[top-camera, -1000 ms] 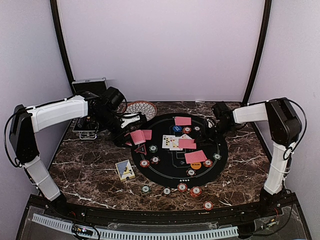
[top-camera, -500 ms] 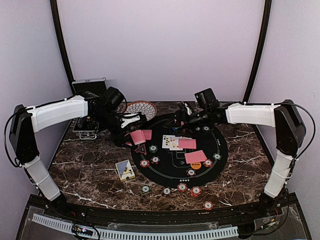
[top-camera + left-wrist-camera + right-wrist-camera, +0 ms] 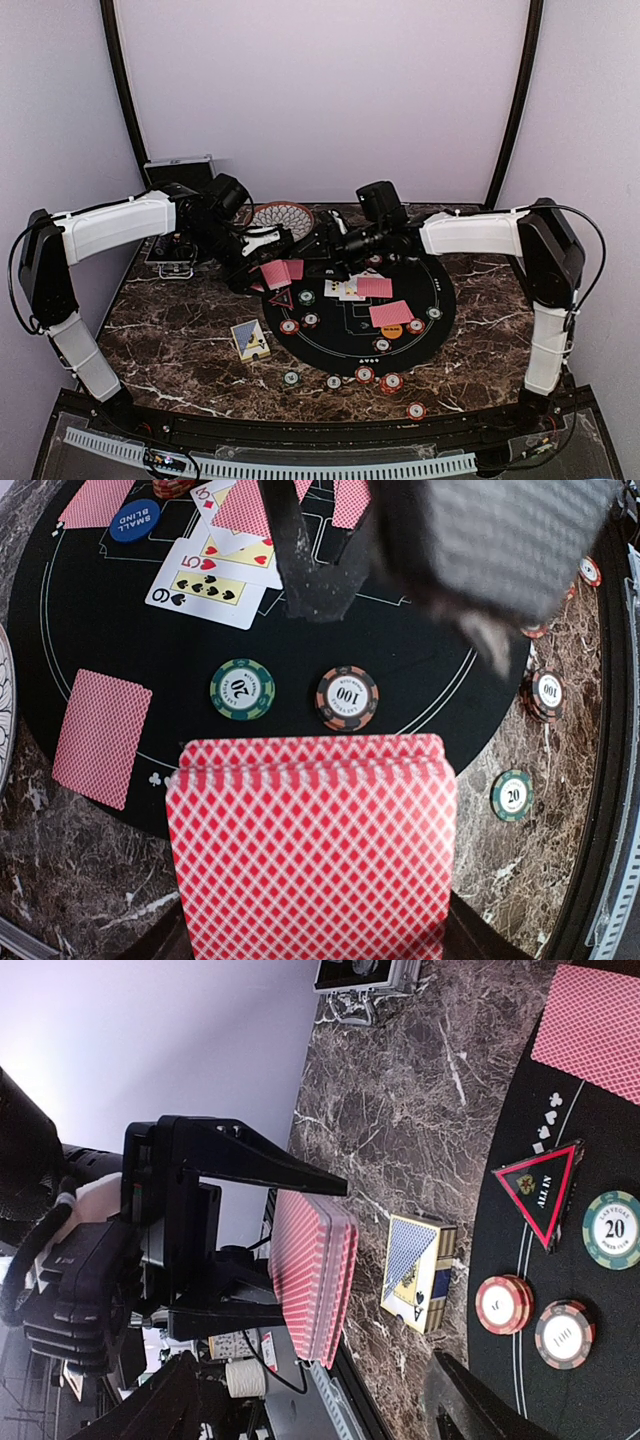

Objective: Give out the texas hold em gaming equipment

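Right end effector (image 3: 322,252) swung left, released, likely over mat (image 3: 440,300) edge; left end effector (image 3: 262,264) clenches deck (image 3: 310,850).

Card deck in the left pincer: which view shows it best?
Left wrist: the deck fills the lower frame, large and sharp, with its red back facing the camera. Right wrist shows it at a slant, so both its red back and its thickness. Top external shows only a small red patch past the arm.

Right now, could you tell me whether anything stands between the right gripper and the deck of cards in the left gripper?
Nothing visible does. The open right gripper faces the deck, which the left gripper holds above the table, with only clear air between them.
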{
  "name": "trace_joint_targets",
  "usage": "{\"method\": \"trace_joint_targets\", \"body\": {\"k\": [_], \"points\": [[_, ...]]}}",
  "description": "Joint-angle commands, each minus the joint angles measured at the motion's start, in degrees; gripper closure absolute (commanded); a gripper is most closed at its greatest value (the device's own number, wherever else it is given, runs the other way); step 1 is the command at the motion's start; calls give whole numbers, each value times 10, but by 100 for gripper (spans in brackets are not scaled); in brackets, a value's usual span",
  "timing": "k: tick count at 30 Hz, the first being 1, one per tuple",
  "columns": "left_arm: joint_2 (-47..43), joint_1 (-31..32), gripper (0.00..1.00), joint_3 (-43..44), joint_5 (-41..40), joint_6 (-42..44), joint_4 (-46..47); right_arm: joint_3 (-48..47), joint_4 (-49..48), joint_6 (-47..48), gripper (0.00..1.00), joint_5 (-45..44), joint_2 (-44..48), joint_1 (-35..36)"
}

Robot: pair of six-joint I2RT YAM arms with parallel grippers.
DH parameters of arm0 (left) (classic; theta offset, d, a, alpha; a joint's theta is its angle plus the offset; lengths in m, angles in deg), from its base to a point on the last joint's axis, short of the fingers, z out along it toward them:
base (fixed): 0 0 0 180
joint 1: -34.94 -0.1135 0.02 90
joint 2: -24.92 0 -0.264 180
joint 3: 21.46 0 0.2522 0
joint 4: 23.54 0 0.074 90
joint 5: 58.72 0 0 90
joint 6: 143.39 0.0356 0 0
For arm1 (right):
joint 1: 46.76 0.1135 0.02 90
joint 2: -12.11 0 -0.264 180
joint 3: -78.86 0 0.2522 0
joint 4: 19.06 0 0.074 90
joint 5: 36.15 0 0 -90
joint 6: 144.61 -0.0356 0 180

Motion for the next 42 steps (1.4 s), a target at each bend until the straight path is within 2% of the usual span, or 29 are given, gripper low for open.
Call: {"method": "trace_joint_targets", "body": {"k": [1, 19, 23, 33, 42], "points": [[-21, -2, 100, 15, 17, 0, -9, -32, -18, -5, 22, 15, -26, 18], [-25, -2, 100, 16, 20, 0, -12, -137, -5, -20, 26, 26, -130, 50], [-25, -2, 100, 16, 21, 1, -12, -148, 26, -5, 28, 23, -146, 49], [-28, -2, 100, 13, 20, 0, -10, -99, 27, -1, 37, 13, -130, 24], [-28, -2, 100, 11, 19, 0, -9, -59, 16, -3, 51, 16, -93, 9]]}}
